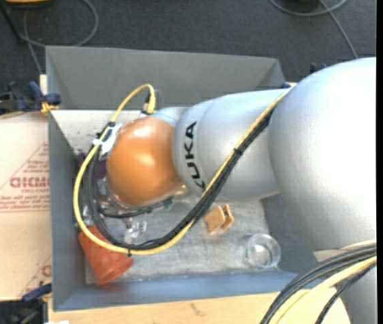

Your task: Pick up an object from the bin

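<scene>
I've got my pincer (134,231) low in the bin's (171,73) left, just above a red cone (105,260); whether it's open, I can't tell.

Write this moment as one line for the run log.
tool: left of bin | nearest: red cup, beside it | elsewhere: tan block, clear cup

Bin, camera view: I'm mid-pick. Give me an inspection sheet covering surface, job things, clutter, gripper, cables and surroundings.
Surface: grey metal bin, pale floor, dark specks at back left.
Job's things: red-orange cone in the front-left corner; small tan piece mid-floor; clear cup at front right. All three lie apart.
Clutter: a clear item beside the cone and a dark purple thing by the left wall, partly hidden.
Gripper: gripper low in the bin's left part, close to the cone; a hold cannot be told.
Cables: yellow cable loops round the orange wrist cover; black cables hang beside it.
Surroundings: dark floor with thin leads.
</scene>
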Controlling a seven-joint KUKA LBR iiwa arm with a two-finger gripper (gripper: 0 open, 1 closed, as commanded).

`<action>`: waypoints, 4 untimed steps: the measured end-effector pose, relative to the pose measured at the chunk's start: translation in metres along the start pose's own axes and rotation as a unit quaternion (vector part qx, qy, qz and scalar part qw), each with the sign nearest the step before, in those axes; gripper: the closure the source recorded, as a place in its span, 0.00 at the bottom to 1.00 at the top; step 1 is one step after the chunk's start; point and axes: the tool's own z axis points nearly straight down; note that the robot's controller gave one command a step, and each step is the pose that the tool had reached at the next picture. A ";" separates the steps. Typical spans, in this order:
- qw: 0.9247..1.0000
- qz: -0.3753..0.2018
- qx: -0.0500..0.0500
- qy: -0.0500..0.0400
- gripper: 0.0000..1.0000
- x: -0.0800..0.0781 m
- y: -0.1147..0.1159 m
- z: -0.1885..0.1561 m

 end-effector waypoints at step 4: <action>0.972 -0.233 -0.014 0.007 1.00 0.021 0.039 -0.015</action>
